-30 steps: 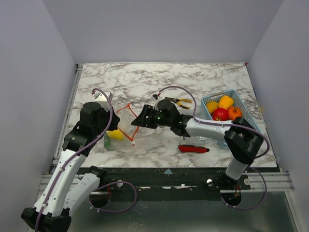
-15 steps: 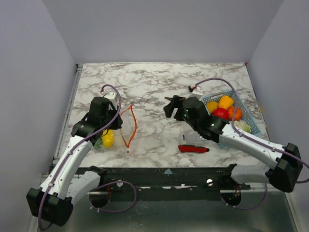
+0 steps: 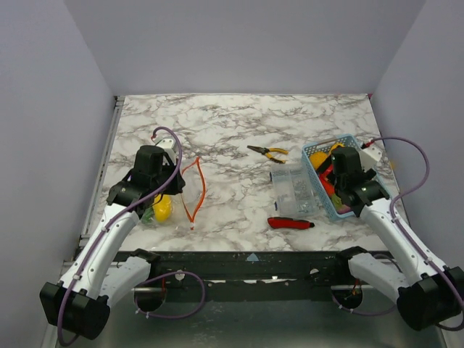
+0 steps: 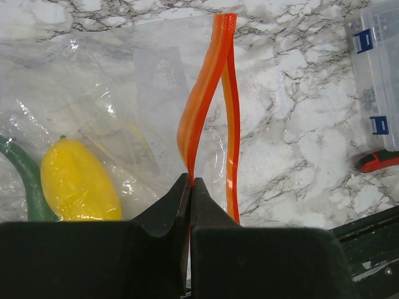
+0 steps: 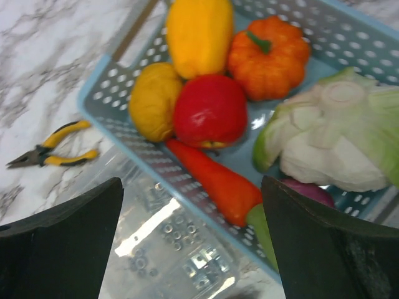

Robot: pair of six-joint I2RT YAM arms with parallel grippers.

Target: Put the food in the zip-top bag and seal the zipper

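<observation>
My left gripper (image 4: 190, 182) is shut on one lip of the orange-red zipper (image 4: 206, 106) of the clear zip-top bag (image 4: 93, 87), which lies on the marble with its mouth gaping. A yellow food piece (image 4: 78, 187) and a green piece (image 4: 19, 174) lie inside the bag. In the top view the bag (image 3: 181, 194) sits at the left. My right gripper (image 5: 193, 243) hangs open over the blue mesh basket (image 5: 121, 81). The basket holds a yellow pepper (image 5: 198, 31), an orange piece (image 5: 268, 56), a red tomato (image 5: 209, 109), a long red pepper (image 5: 218, 180) and a pale cabbage (image 5: 336, 137).
A clear compartment box (image 3: 293, 190) stands against the left wall of the basket (image 3: 317, 185). Yellow-handled pliers (image 3: 268, 152) lie behind the box. A red-handled knife (image 3: 290, 223) lies near the front edge. Side walls close off the table on both sides.
My right arm has swung away from the bag's mouth to the right, over the basket, and its jaws have opened wider. The left gripper keeps its hold on the zipper.
</observation>
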